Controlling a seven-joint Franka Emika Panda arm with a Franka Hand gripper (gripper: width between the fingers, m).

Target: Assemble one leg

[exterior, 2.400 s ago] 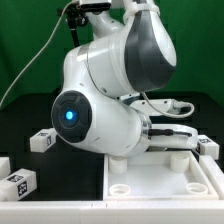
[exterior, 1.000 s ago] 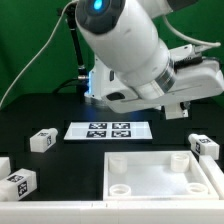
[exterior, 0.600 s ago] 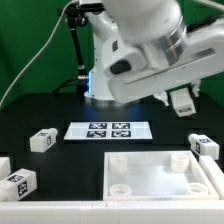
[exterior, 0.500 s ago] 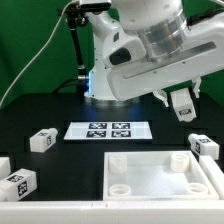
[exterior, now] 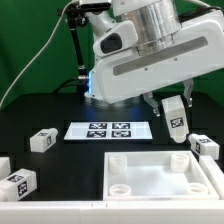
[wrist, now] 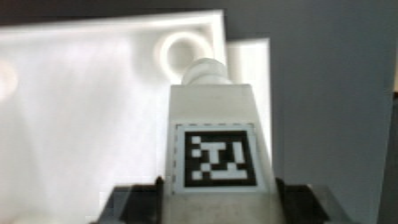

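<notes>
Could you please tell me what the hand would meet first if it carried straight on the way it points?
Probably the round corner socket of the white tray: the leg clamped in the hand points towards it, though depth is unclear.

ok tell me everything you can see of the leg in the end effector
The leg is a small white stubby rectangular post, plastic-looking, with a black-and-white square tag on one face and a round peg at its free end. The end effector clamps it in mid-air, roughly upright, peg end down. In the wrist view the peg points toward the white tray, close to a round socket. Nothing else touches it.
</notes>
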